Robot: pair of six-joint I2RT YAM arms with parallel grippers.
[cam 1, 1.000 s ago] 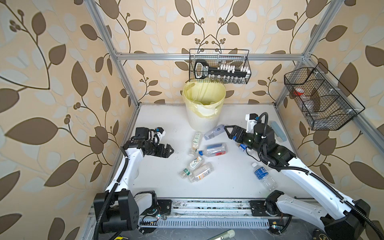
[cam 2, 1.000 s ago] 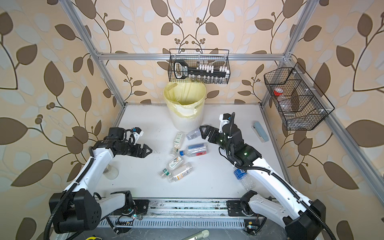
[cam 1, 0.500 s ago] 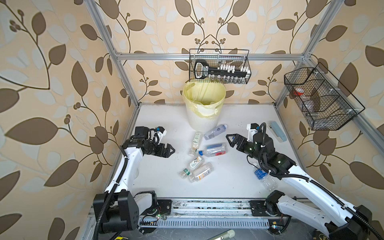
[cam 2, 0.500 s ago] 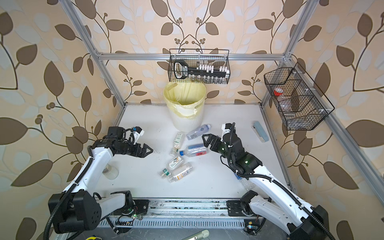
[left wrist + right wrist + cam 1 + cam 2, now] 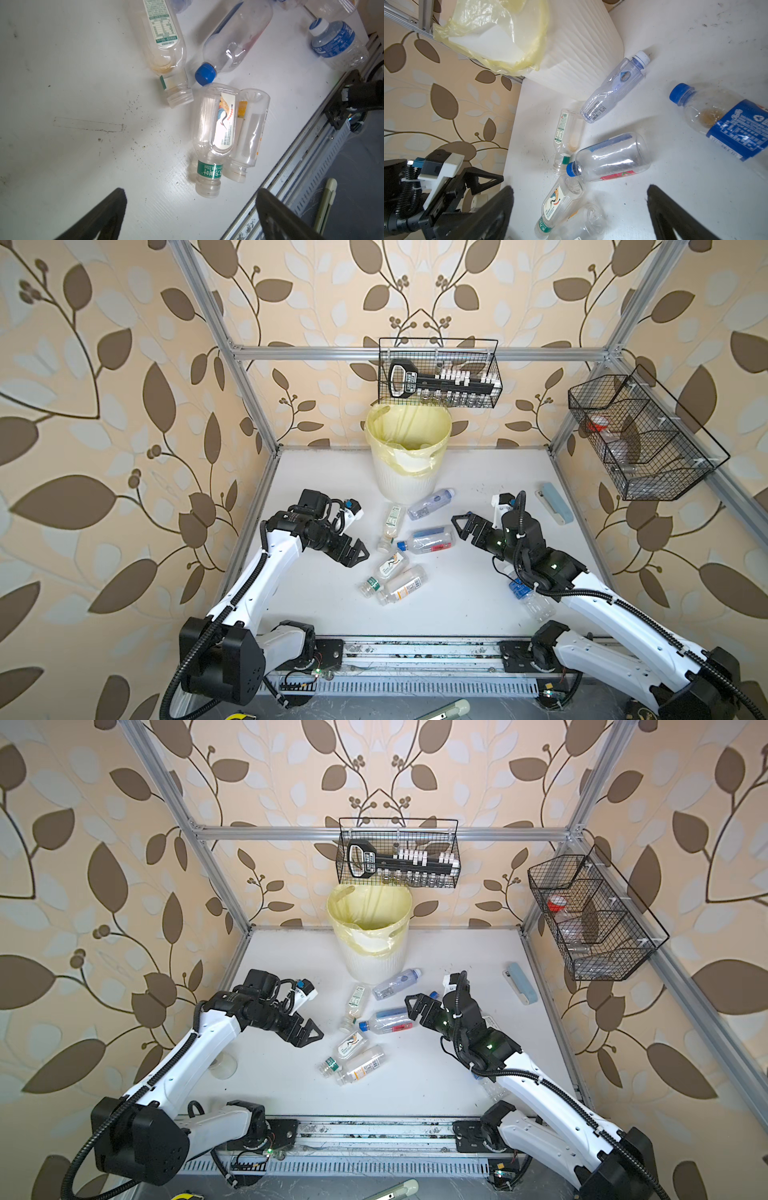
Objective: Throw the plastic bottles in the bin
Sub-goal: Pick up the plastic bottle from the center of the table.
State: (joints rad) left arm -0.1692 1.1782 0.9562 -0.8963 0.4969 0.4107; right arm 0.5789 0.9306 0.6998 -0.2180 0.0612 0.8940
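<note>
**Both tools open, bottles loose on the counter**

The bin (image 5: 399, 485), lined with a yellow bag, stands at the back of the counter (image 5: 457, 605), beneath a wire basket (image 5: 440, 373) hung on the rear rail.

Five bottles lie on their sides in a loose cluster in front of the bin, between the two arms. A white-capped bottle (image 5: 430, 504) lies nearest the bin's foot; whether it touches the bin cannot be told. Beside it lies a capless green-labelled bottle (image 5: 392, 520), its mouth toward the front of the counter.

The right tool (image 5: 459, 527) has its jaws spread wide and holds nothing. A blue-capped bottle (image 5: 428, 539) lies just ahead of its fingertips, base toward the tool and cap away. In the right wrist view it sits in line with the gap between the fingers but beyond their tips.

The left tool (image 5: 357, 555) is also spread wide and empty. Just ahead of it two bottles lie touching side by side: a bird-labelled bottle (image 5: 388, 568) with a green neck band, and an orange-labelled bottle (image 5: 403, 591). In the left wrist view their necks are on the tool's side, clear of both fingers.

A blue-labelled bottle (image 5: 519, 588) lies partly hidden under the right arm near the front edge — well behind that tool's tips.
</note>
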